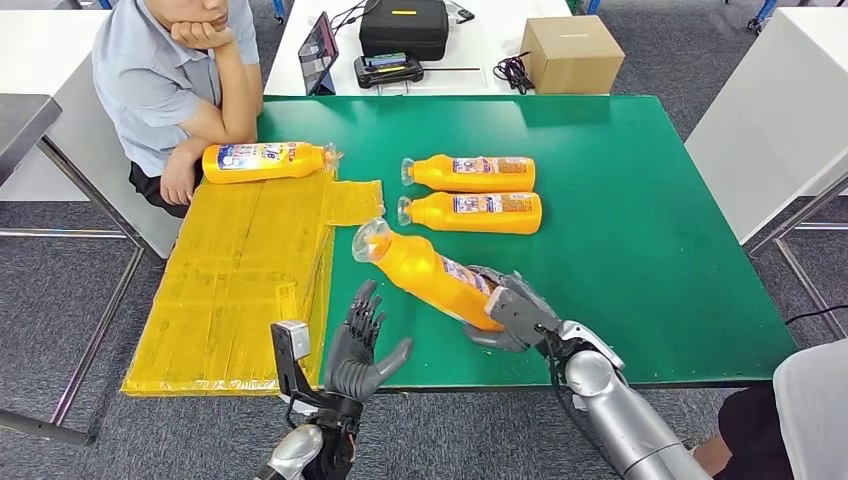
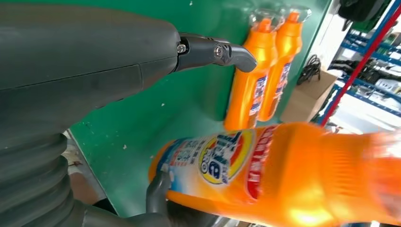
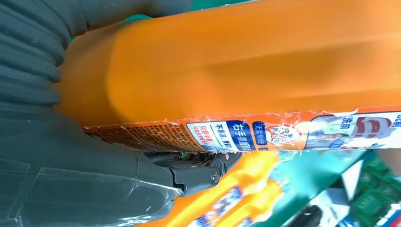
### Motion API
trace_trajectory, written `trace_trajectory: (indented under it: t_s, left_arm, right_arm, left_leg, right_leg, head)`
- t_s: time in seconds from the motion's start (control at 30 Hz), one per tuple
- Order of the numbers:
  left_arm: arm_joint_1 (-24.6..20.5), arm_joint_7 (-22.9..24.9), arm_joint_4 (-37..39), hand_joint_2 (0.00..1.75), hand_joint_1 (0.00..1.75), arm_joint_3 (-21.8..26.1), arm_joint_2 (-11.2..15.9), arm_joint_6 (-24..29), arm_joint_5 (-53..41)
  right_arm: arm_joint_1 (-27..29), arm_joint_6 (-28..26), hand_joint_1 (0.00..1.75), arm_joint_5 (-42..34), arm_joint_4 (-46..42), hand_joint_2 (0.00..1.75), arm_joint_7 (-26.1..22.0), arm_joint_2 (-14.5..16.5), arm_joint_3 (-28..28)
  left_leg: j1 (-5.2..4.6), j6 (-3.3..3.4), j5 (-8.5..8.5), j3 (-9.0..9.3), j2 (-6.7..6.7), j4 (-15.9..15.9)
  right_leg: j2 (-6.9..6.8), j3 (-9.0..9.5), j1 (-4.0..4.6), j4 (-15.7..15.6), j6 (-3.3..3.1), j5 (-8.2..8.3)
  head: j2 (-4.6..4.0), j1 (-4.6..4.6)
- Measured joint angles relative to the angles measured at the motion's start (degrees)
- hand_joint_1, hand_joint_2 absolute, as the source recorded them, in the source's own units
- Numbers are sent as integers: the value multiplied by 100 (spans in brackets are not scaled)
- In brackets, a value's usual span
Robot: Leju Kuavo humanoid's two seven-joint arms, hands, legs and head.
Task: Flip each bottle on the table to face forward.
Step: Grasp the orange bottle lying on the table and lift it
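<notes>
Bottle point(image 1: 430, 272) gripped by right hand point(image 1: 510, 312) fingers; left hand point(image 1: 362, 345) fingers spread, holding nothing.

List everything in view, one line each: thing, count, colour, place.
Held bottle: one, orange, lifted over the green table in the right hand.
Bottle pair: two, orange, lying side by side mid-table.
Far bottle: one, orange, on the yellow mat, near the seated person.
Cardboard box: one, brown, white table behind.
Black case: one, same table.
Left hand: empty, fingers spread.
Right hand: grips the held bottle's base.
</notes>
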Motion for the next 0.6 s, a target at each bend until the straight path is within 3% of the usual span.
trace_trajectory:
  t_s: [0.17, 0.4, 0.6]
  left_arm:
    - [-157, -52, 222, 175, 0, -68, -26, -37, -131]
    - [-553, -513, 587, 175, 0, -185, -126, 539, -911]
    - [-759, -552, 792, 175, 0, -93, -240, 188, -819]
  right_arm:
    - [-71, -20, 175, 41, -26, 175, -26, 145, 156]
    - [-144, -169, 175, 111, -37, 175, -27, 321, 425]
    - [-270, -112, 175, 91, 2, 175, -48, 426, 660]
  left_leg:
    - [0, 0, 0, -5, -1, 0]
    - [0, 0, 1, -7, -2, 0]
    - [0, 0, 2, -11, -1, 1]
  right_leg:
    - [0, -4, 0, 0, 0, 0]
    - [-1, -7, 0, 0, 0, 0]
    - [-1, -10, 0, 2, 0, 0]
  head:
    - [0, 0]
    - [0, 0]
    - [0, 0]
